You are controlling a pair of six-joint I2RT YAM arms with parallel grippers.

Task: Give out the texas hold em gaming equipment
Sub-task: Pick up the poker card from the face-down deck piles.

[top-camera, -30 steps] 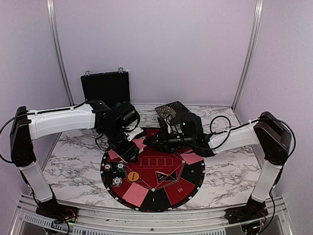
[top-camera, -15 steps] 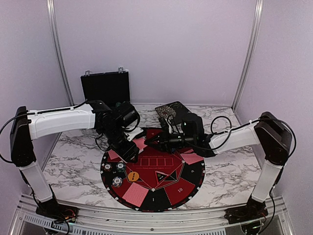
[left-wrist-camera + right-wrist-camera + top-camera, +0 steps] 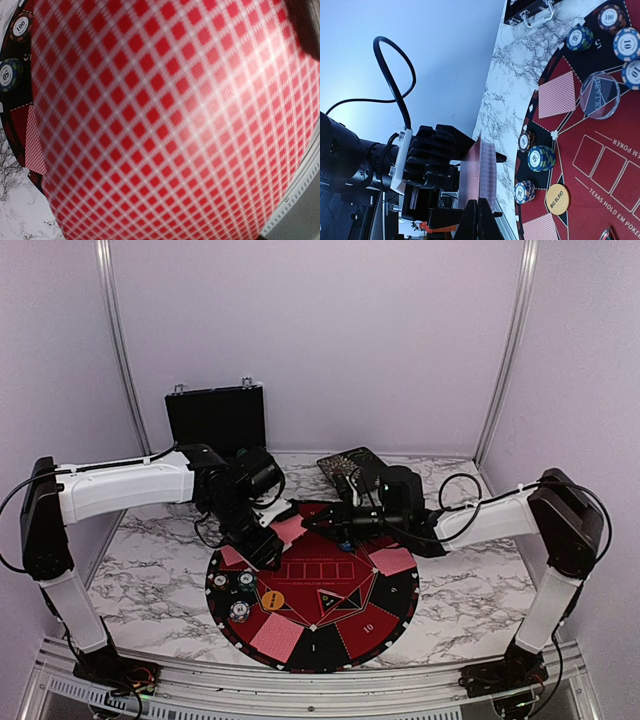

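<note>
My left gripper (image 3: pixel 266 544) holds a deck of red-backed playing cards (image 3: pixel 288 530) above the far left of the round mat (image 3: pixel 340 628). In the left wrist view one card back (image 3: pixel 165 125) fills the frame and hides the fingers. My right gripper (image 3: pixel 313 524) meets the deck from the right. Its fingertips (image 3: pixel 479 212) are pressed together on the edge of the outermost card (image 3: pixel 470 175) of the deck (image 3: pixel 487 172). Single cards (image 3: pixel 275 638) (image 3: pixel 393 560) lie on the mat beside chip stacks (image 3: pixel 239 612) (image 3: pixel 541 158), an orange button (image 3: pixel 557 199) and a clear disc (image 3: pixel 600 95).
A black hinged case (image 3: pixel 215 418) stands at the back left. A dark open tray (image 3: pixel 348 465) lies behind the right arm. More chips (image 3: pixel 613 18) sit at the mat's far side. Marble table (image 3: pixel 150 570) surrounds the mat.
The right gripper's jaws have closed on the edge of the deck's outer card, and the right arm has shifted slightly back and right. The left arm holds still.
</note>
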